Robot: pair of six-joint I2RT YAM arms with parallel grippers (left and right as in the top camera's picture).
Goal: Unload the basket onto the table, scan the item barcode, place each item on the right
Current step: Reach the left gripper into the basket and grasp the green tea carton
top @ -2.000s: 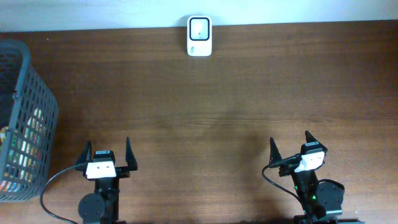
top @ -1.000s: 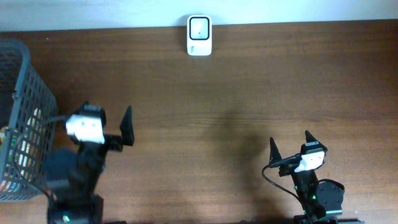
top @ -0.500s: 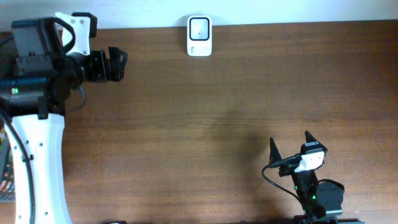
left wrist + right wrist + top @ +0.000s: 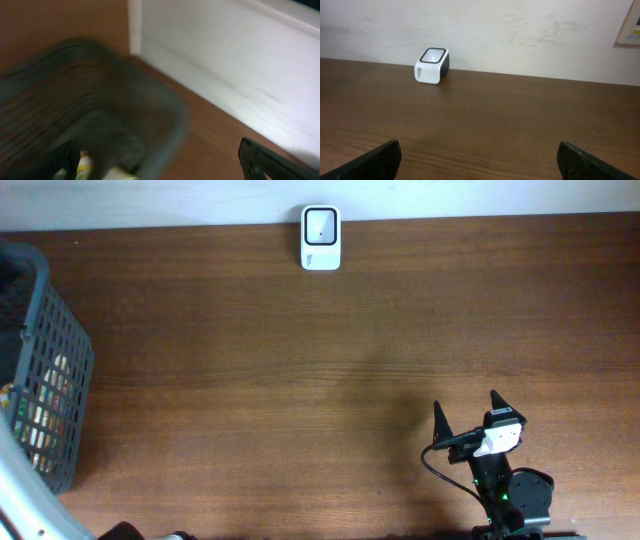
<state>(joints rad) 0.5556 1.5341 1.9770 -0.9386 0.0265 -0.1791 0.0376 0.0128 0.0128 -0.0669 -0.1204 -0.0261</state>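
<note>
Bearing small print (unreadable), the scanner (image 4: pixel 432 65) stands near the wall (image 4: pixel 530 35).

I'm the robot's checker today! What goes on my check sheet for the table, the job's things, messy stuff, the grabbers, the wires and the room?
Surface: brown wooden table, no spills seen.
Job's things: white scanner at the far edge by the wall; colourful items inside the grey basket on the left, too hidden to name.
Clutter: nothing seen.
Grippers: left gripper open, empty, above the basket; right gripper open, empty, near the front edge.
Cables: black cable looping beside the right arm.
Surroundings: pale wall behind the table; corner of a framed picture on it.
</note>
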